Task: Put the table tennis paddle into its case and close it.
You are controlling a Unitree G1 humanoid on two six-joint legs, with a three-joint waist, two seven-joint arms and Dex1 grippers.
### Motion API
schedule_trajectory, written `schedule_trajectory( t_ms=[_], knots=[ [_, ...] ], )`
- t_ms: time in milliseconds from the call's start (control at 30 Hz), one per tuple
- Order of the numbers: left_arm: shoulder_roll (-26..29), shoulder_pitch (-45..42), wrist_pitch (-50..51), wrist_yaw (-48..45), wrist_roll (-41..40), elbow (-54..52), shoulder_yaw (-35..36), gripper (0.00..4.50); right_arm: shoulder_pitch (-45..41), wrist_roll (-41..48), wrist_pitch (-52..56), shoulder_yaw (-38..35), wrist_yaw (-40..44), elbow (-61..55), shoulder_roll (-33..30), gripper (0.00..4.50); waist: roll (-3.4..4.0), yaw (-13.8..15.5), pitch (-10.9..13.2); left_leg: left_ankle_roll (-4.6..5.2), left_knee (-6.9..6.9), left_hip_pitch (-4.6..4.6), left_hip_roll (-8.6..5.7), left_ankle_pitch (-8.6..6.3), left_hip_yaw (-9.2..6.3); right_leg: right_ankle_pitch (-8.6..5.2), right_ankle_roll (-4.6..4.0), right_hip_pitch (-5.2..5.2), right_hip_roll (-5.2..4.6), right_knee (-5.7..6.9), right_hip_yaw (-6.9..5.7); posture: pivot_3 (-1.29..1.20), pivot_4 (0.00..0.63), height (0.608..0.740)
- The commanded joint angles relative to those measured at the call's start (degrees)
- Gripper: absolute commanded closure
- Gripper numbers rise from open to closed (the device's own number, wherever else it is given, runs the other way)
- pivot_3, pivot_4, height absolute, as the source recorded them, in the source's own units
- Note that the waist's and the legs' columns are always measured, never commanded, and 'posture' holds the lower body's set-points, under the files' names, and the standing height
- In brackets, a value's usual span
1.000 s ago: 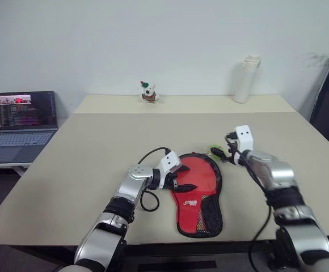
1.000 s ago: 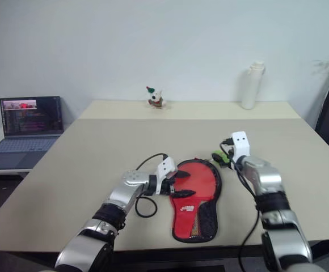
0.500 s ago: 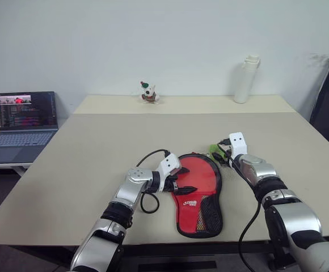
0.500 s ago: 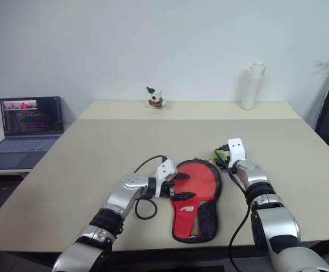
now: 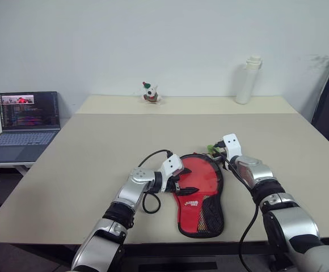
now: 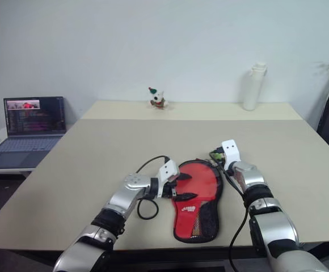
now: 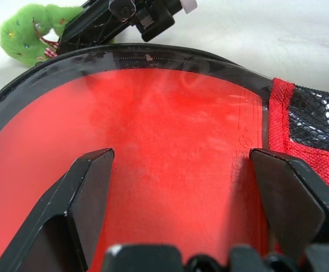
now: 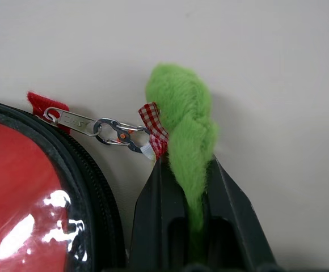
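The right gripper [image 8: 194, 187] has its two black fingers pressed together on the fuzzy green charm [image 8: 184, 122], which hangs by a small red-checked ribbon and a silver clip from the zip puller at the rim of the black, paddle-shaped fabric case [image 5: 214, 195]. Pinching the charm is likely a way of getting hold of the zip puller, so the zip can be drawn round the edge.

The left gripper [image 7: 178, 192] stands spread wide, one black finger on each side, low over the round red rubber face of the table tennis paddle [image 5: 197, 177]. From the pictures I cannot tell whether its fingers touch the rubber; it looks placed to steady the paddle and case against a pull on the zip.

The paddle lies inside the open case on the beige bench [image 5: 96, 153], near the front edge, its handle end hidden under the red-and-black mesh pocket (towards the robot). White lettering sits on the red near the handle, too small to read.

Well apart stand a small toy figure [image 5: 148, 92], a white bottle [image 5: 245, 79] and an open laptop [image 5: 22, 118].
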Motion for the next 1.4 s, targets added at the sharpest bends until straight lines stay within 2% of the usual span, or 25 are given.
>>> schedule_trajectory(
  t_ms=[33,200,500,733,867,1000,1100,1400],
  knots=[
    [-1.2,0.7,0.1,0.2,1.7,3.3,-3.2,0.33,1.7,0.2,2.9,-1.5,0.5,-5.7,-3.7,4.48,0.00,0.3,0.0,0.00,0.00,-0.01,-0.02,0.00,-0.01,0.00,0.00,0.01,-0.02,-0.02,-0.01,0.00,0.150,0.740],
    [-3.0,-0.3,-0.3,0.5,2.1,6.1,-3.5,0.33,7.5,1.5,9.2,-2.1,2.2,-17.8,-7.5,4.48,0.02,1.2,0.0,0.00,0.01,-0.05,-0.09,0.00,-0.01,0.01,0.02,0.03,-0.06,-0.09,-0.04,0.00,0.150,0.740],
    [-4.2,-3.5,-4.0,0.2,5.1,13.9,-6.0,0.33,18.5,4.3,21.8,-3.5,1.7,-40.2,-9.4,4.48,0.22,1.8,-0.2,0.01,0.12,-0.01,-0.12,0.01,-0.06,-0.13,0.34,0.15,-0.06,-0.12,-0.12,0.00,0.150,0.740],
    [-4.1,-3.9,-5.5,-0.3,5.8,17.0,-6.7,0.33,29.9,8.1,33.1,-6.9,4.9,-58.9,-16.8,4.48,0.31,2.7,-0.5,0.02,0.12,-0.01,-0.16,0.00,-0.11,-0.15,0.38,0.23,-0.09,-0.22,-0.17,0.00,0.150,0.740],
    [-3.8,-3.8,-5.9,-0.6,6.0,17.5,-6.8,0.33,35.1,12.4,39.0,-9.3,7.5,-67.6,-20.1,4.48,0.36,2.7,-0.6,0.02,0.10,-0.01,-0.13,0.00,-0.15,-0.17,0.37,0.24,-0.05,-0.24,-0.22,0.00,0.150,0.740],
    [-3.9,-4.0,-6.1,-0.5,6.1,18.2,-6.9,0.33,47.9,22.8,49.8,-14.6,14.7,-83.7,-25.1,4.48,0.33,2.9,-0.8,0.02,0.08,-0.06,-0.12,0.00,-0.21,-0.23,0.37,0.28,-0.04,-0.30,-0.31,0.00,0.150,0.740],
    [-4.1,-4.3,-6.4,-0.3,6.1,18.7,-6.8,0.33,53.5,28.3,53.9,-16.5,16.3,-91.4,-25.7,4.48,0.34,2.6,-0.9,0.05,0.03,0.00,-0.07,-0.04,-0.25,-0.27,0.37,0.29,-0.01,-0.30,-0.31,0.00,0.150,0.740],
    [-5.2,-5.8,-7.2,1.0,6.3,20.4,-6.4,0.33,67.8,38.8,55.4,-19.2,20.4,-104.5,-28.5,4.48,0.24,2.9,-1.0,0.04,0.09,-0.05,-0.14,-0.05,-0.32,-0.31,0.47,0.35,-0.07,-0.42,-0.39,0.00,0.150,0.740]
  ],
)
